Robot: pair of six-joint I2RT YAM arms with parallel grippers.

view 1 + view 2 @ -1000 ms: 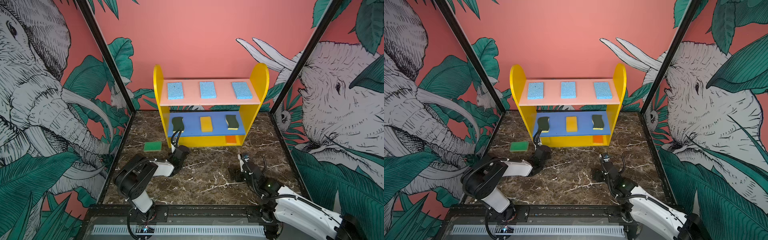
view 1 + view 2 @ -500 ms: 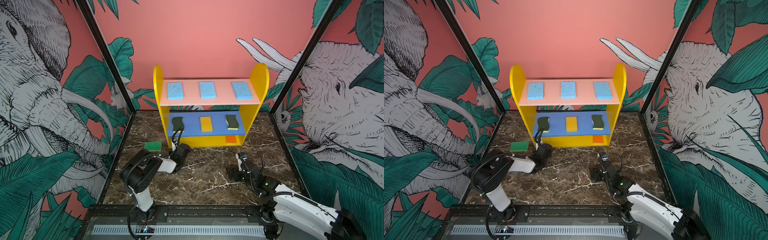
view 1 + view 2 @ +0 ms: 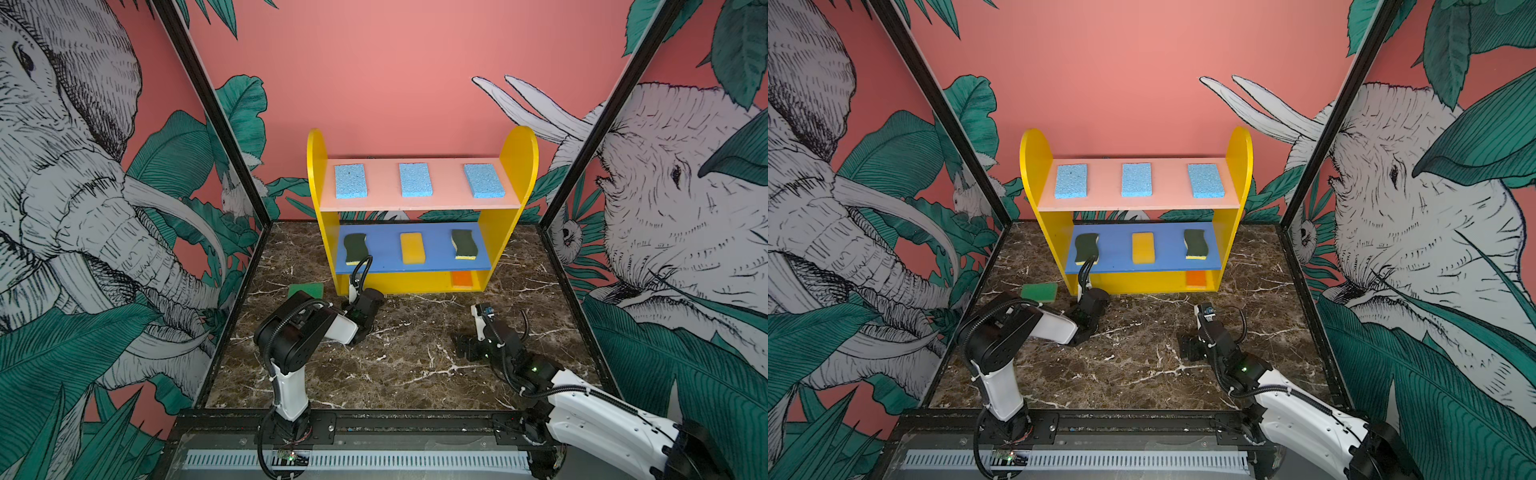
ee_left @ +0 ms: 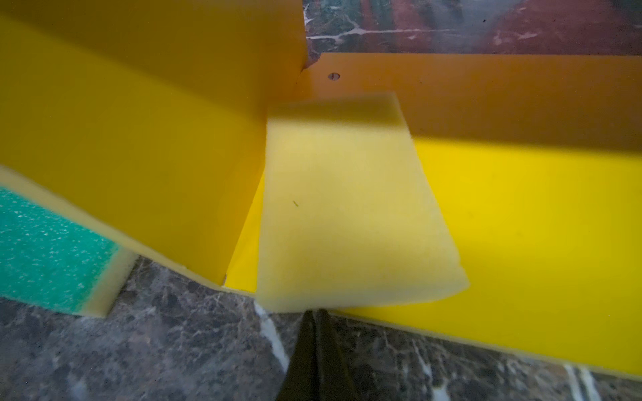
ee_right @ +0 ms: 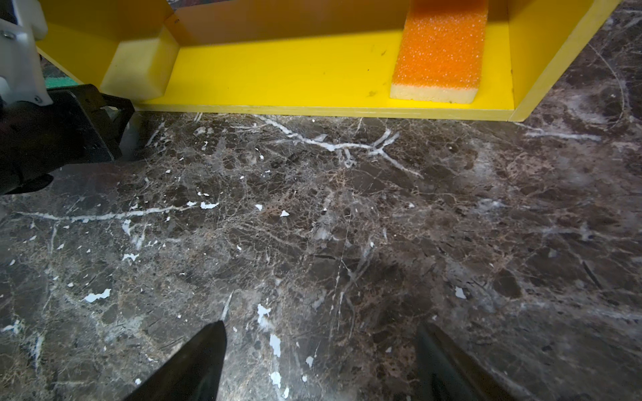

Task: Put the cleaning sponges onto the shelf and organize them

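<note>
Moved in toward shelf [image 3: 318, 187]: left hand [image 4: 314, 323], closed tight on nothing, tips against yellow sponge [image 4: 347, 208]. Right hand [image 5: 321, 326] wide, empty. Push squarely.

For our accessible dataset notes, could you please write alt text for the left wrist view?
A pale yellow sponge lies on the shelf's yellow base, close beside its side panel, with the shut left pincer at the sponge's near edge. A green sponge sits on the marble table outside the panel.
</note>
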